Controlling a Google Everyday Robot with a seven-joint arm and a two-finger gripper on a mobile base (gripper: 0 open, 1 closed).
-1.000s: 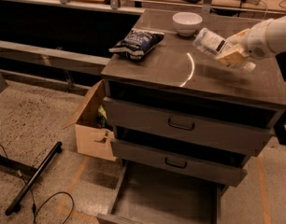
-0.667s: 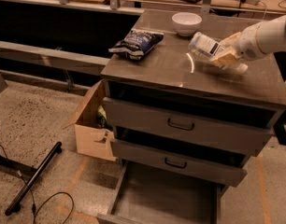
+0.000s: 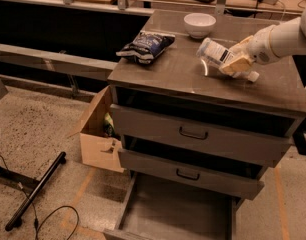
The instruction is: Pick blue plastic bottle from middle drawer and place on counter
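Observation:
The blue plastic bottle (image 3: 212, 51) lies tilted in my gripper (image 3: 235, 62), its clear base pointing left and its white cap (image 3: 252, 76) low at the right. The gripper is opening around the bottle just over the right half of the counter (image 3: 168, 71). The white arm comes in from the right edge. The middle drawer (image 3: 173, 214) stands pulled out at the bottom of the cabinet, and its grey floor shows nothing lying on it.
A dark blue snack bag (image 3: 145, 45) lies on the counter's left part and a white bowl (image 3: 199, 24) at its back. Two shut drawer fronts (image 3: 193, 134) with black handles face me. A cardboard box (image 3: 98, 136) stands left of the cabinet, and a black pole (image 3: 35, 191) lies on the floor.
The gripper has carried the bottle to the left and slightly down over the counter. The bag, bowl and drawers have not moved.

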